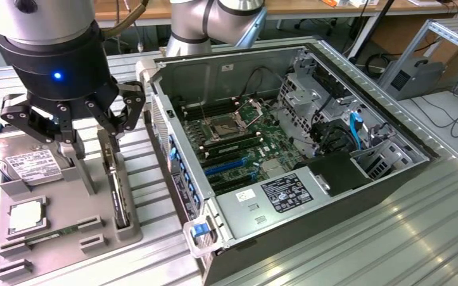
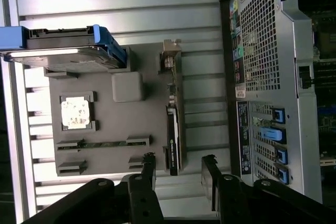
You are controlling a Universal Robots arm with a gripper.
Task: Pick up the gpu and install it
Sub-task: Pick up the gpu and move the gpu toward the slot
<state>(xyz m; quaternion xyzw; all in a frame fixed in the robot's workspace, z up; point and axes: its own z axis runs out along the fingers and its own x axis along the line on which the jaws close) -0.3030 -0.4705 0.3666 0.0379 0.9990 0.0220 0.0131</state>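
Note:
The gpu is a thin dark card standing on its edge in a slot of the grey holder tray. Its silver bracket is at the end away from my fingers. My gripper hangs above the card's other end and is open. Its two black fingers stand apart on either side of the card's line, and nothing is between them. The open computer case lies beside the tray, with blue card slots on its motherboard.
The tray also carries a silver hard drive with a white label, a processor chip and a narrow memory stick. The case's rear wall rises close beside the tray. A ribbed metal table lies underneath.

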